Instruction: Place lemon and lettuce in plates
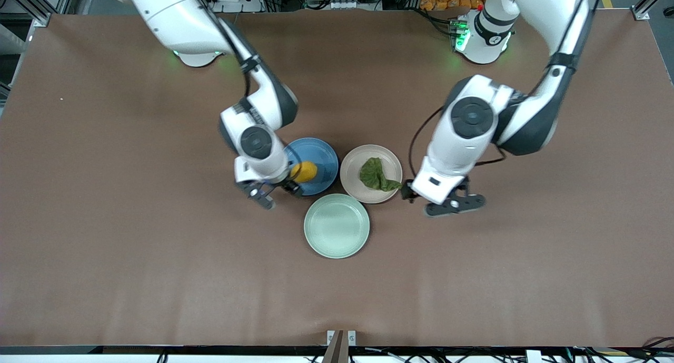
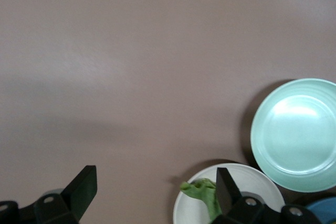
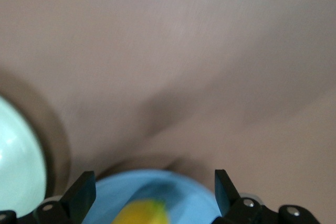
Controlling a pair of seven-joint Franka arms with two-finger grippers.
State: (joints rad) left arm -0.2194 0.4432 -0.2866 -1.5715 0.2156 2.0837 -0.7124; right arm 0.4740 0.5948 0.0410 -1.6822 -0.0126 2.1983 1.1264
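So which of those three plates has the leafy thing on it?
On the brown table, three plates cluster at the middle. The lettuce lies on the beige-pink plate, toward the left arm's end. Its neighbours are a blue plate holding the lemon and a bare mint-green plate.

Three plates clustered mid-table, rims nearly touching: blue plate point(image 1: 322, 157), beige plate point(image 1: 354, 177), mint-green plate point(image 1: 337, 226) nearest the front camera. No passage between them at table point(image 1: 105, 247) level. Right gripper point(image 1: 274, 192) crowding the blue plate's edge, left gripper point(image 1: 434, 197) just beside the beige plate. Wide bare table toward both ends.
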